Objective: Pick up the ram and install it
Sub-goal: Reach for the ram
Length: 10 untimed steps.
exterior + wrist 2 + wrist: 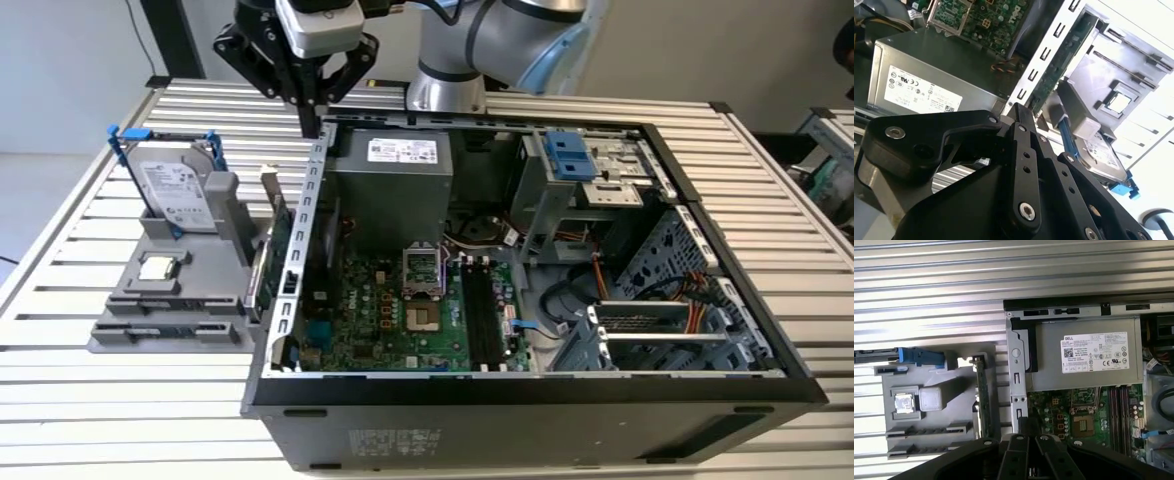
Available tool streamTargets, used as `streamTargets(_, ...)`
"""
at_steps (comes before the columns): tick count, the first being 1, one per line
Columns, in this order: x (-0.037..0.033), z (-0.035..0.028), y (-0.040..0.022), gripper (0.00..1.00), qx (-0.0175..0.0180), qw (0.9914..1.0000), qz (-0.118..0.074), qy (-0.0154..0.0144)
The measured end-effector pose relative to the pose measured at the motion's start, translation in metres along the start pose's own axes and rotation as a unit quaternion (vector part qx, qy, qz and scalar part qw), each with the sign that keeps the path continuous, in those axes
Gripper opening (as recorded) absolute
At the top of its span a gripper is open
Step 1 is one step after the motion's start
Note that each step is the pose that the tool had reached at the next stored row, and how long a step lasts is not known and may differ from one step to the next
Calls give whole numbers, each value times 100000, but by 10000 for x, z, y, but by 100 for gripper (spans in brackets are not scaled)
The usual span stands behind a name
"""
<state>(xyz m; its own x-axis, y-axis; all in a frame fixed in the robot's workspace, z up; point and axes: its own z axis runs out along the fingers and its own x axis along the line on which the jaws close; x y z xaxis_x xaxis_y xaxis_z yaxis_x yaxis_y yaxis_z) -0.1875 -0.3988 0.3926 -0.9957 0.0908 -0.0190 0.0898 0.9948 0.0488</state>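
Note:
The ram (267, 262) is a pair of thin dark sticks in the two long low slots of a grey holder (160, 322), just outside the open computer case's wall on the exterior view's left. It appears edge-on in the first wrist view (981, 397) and as slanted dark strips in the second wrist view (1061, 60). My gripper (311, 122) hangs above the case's far corner on that side, behind the ram and apart from it. Its black fingers (1023, 424) meet at a point (1016, 112), shut with nothing between them. The motherboard's dark memory slots (481, 312) lie inside the case (1119, 410).
The holder also carries a silver hard drive with blue rails (174, 190) and a small square processor chip (158, 267). A grey power supply (394, 170) fills the case's far part, with drive cages (641, 330) at the exterior view's right. Everything stands on a slatted metal table (80, 400).

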Motion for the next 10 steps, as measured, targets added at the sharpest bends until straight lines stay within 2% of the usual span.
streamTargets(10, 59, -1, -5, 0, 0, 100000, -2, 1)
